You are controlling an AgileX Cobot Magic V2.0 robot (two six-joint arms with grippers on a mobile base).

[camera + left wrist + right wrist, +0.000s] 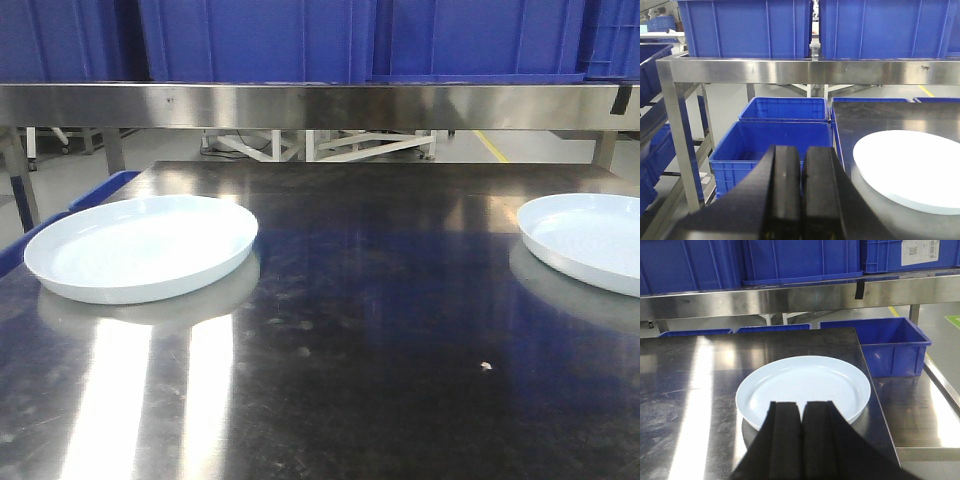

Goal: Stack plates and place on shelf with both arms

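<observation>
The dark, scratched steel tabletop (380, 330) throws back broad streaks of light at its left, and behind it lies pale grey floor (180, 145) with a yellow line (488, 145) off to the right. Across the back the shelf (320, 105) runs its brushed front rail level from left to right, a scrap of black tape (621, 98) at its right end. Blue shelf crates (250, 40) stand side by side on top; I cannot see into them. Left of the table, two open floor crates (775, 145) show only bare blue plastic inside, and the left gripper (802, 155) points toward them with its fingers pressed together on nothing. The left plate (140, 247) lies flat near the table's left edge, rim up, its bowl bare white. Being round, it has no long axis. The right plate (590, 240) lies the same way, well apart from it, near the table's right edge. The right gripper (801, 407) is likewise clenched on nothing. From its wrist camera the fingers cover the near rim of that plate, though I cannot tell whether they touch it. Beyond the right edge sits another open blue crate (895, 347), showing only its blue walls.
</observation>
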